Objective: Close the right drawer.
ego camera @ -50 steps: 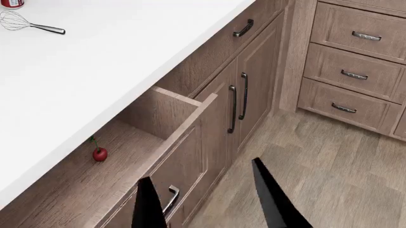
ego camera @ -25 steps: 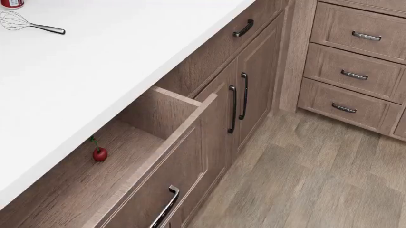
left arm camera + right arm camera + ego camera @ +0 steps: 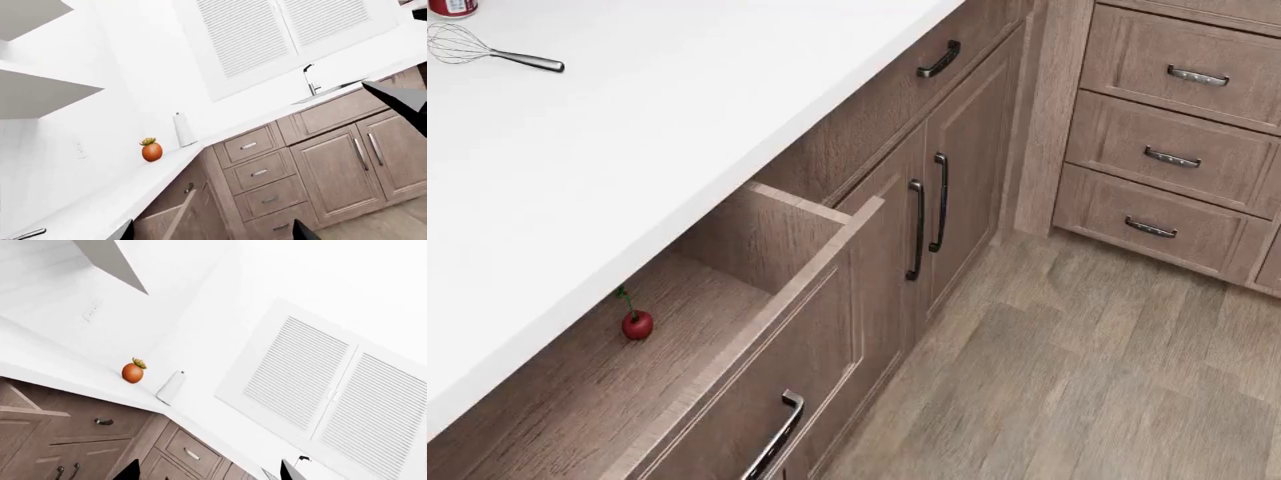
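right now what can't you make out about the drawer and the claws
- Right drawer: head view's bottom edge cuts off its near end; the countertop hides the drawer's back.
- Left claw: left wrist view shows only dark fingertips at the bottom edge.
- Right claw: same in right wrist view.
- Neither claw appears in head view.
- Cherry: too small for detail.

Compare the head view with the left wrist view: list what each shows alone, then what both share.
Head view only: the open right drawer's inside with a cherry on its floor, its bar handle, and a whisk on the counter.

Left wrist view only: the window shutters, the faucet, the paper towel roll, an orange potted plant, and the tips of the left gripper, spread apart.

Both: the white counter, the stacked small drawers, the tall cabinet doors.
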